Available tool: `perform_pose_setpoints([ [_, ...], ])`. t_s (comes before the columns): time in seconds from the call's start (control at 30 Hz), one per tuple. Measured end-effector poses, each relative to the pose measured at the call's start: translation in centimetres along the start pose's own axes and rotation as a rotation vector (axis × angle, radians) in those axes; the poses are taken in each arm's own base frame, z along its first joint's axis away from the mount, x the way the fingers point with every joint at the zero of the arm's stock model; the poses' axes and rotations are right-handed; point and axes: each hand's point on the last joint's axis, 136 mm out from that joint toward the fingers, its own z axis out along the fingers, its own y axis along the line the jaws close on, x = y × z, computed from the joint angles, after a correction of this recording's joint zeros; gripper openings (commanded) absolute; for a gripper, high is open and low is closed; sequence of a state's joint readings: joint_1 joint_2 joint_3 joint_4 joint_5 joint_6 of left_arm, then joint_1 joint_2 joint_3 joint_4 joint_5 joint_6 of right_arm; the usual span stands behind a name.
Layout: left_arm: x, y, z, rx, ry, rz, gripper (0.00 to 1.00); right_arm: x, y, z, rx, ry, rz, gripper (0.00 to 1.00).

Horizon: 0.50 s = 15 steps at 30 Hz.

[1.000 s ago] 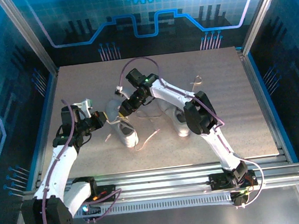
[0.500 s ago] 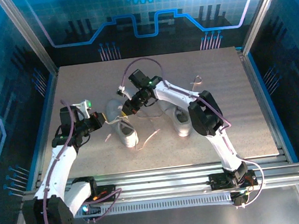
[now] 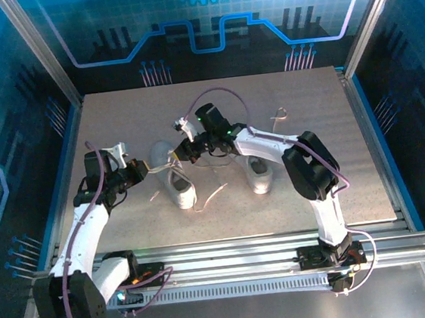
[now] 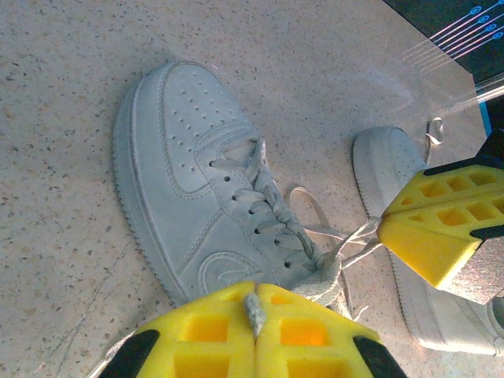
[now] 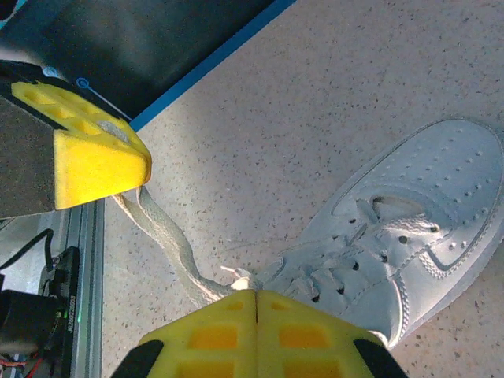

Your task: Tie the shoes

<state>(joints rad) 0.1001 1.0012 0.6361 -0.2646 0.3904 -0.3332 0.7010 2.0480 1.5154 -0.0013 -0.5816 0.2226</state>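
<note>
Two shoes: a pair of small white low-top sneakers with pale soles, standing near each other but apart around the middle of the table.
Left-hand sneaker (image 3: 179,185): upright on its sole between the two end effectors, perforated toe cap and laced eyelets clear in the left wrist view.
Right-hand sneaker (image 3: 257,174): upright, just beside the right arm's forearm, with nothing gripping it.
Thin white lace (image 4: 324,277): bunched into a loose crossing at the top of the left-hand sneaker's lacing, with strands running out to both end effectors (one slack end lies on the table to the shoe's right).
Left end effector (image 4: 253,305): yellow pads pressed fully together, a strand of the lace pinched in the seam between them; it sits just left of the shoe.
Right end effector (image 5: 257,298): yellow pads likewise closed tight, a lace strand caught at their tip; it hangs close above the shoe's opening.
Speckled beige table (image 3: 330,124): flat, carrying both shoes.
Surround: blue-lit panels on three sides and a metal rail (image 3: 239,266) along the near edge.
</note>
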Motion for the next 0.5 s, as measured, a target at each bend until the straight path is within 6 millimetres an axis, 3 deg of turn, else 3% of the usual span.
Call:
perform_pose_setpoints([
  [0.27,-0.7,1.7,-0.5,-0.040,-0.025,-0.040,0.00,-0.2,-0.3,0.0,0.011,-0.025,-0.020,0.00],
  [0.43,0.2,3.1,-0.2,-0.069,0.001,-0.076,0.01,0.4,-0.6,0.0,0.022,-0.030,-0.021,0.00],
  [0.5,0.6,3.3,0.1,-0.070,0.014,-0.078,0.19,0.4,-0.6,0.0,0.018,-0.033,-0.024,0.00],
])
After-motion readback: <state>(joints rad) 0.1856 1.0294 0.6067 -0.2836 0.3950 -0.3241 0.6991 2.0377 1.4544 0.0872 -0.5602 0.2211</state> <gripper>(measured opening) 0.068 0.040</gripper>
